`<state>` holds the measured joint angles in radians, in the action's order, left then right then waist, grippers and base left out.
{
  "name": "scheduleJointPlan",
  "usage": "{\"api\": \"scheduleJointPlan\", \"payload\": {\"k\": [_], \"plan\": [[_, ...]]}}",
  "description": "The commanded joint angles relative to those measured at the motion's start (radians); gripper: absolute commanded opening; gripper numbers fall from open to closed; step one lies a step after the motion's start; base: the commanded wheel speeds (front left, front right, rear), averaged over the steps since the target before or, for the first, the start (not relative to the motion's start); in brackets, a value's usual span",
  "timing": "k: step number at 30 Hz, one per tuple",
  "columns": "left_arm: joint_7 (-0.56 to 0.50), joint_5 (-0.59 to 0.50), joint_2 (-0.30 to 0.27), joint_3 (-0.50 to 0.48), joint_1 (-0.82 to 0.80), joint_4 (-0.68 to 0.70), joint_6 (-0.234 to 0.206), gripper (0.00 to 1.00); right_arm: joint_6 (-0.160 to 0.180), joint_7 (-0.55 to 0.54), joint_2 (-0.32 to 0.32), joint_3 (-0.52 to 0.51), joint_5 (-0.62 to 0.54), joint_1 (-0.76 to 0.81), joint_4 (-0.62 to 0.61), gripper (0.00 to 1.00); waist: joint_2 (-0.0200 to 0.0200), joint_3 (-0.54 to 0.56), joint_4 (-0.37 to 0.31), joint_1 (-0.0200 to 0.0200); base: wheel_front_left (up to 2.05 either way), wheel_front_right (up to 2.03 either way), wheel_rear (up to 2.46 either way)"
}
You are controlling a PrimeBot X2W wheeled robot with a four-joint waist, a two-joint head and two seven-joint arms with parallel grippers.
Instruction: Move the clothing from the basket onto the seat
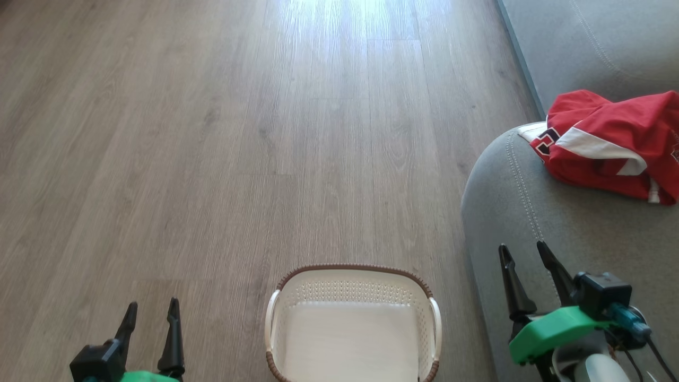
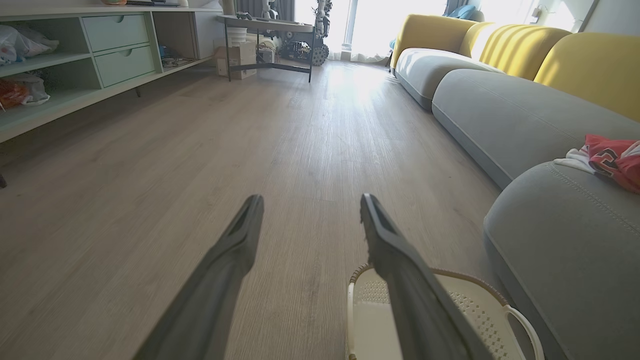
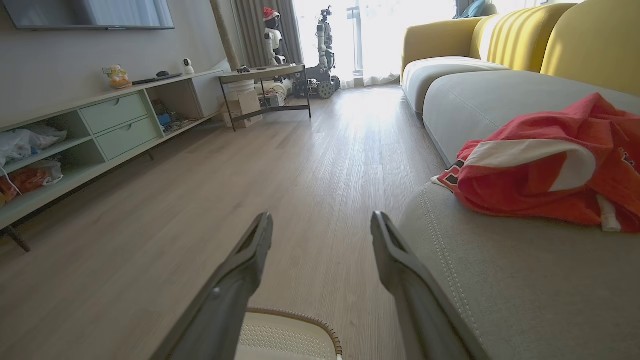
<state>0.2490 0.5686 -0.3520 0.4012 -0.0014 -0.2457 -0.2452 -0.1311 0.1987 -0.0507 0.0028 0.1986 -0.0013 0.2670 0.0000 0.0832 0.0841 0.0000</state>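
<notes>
Head view puts the cream-white perforated plastic basket (image 1: 350, 268) at six o'clock, nothing inside, so I judge the transfer not yet done. The bright red jersey (image 1: 610, 143), crumpled, white-panelled with a black number, lies at three o'clock on the grey stitched fabric sofa (image 1: 530, 223). My left tool (image 1: 152, 305) and right tool (image 1: 522, 246) hang wide open, empty.

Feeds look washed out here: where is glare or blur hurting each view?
Head view: glare whitens the grey wood-plank floor at top; the crumpled red-and-white jersey is sharp. Left wrist view: bright window blown out, the near dark fingers blurred. Right wrist view: same blown-out window; cream perforated plastic basket soft.
</notes>
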Motion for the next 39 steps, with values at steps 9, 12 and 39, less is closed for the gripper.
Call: {"api": "scheduleJointPlan", "payload": {"k": [9,12,39], "plan": [[0.013,-0.028,-0.004,-0.063,-0.043,0.025,0.008,1.00,0.000,0.012,0.000,0.023,0.009,-0.015,-0.023,1.00,0.0000,-0.001,0.003,0.0000,0.00,0.00,0.00],[0.013,-0.030,-0.002,-0.067,-0.041,0.026,0.011,1.00,0.000,0.012,0.000,0.022,0.008,-0.016,-0.023,1.00,0.0000,-0.003,0.003,0.0000,0.00,0.00,0.00],[-0.059,0.147,0.096,-0.078,0.023,-0.054,0.053,0.00,0.000,-0.051,0.000,-0.016,0.229,0.031,0.093,0.00,0.0000,-0.016,-0.011,0.0000,0.00,0.00,0.00]]}}
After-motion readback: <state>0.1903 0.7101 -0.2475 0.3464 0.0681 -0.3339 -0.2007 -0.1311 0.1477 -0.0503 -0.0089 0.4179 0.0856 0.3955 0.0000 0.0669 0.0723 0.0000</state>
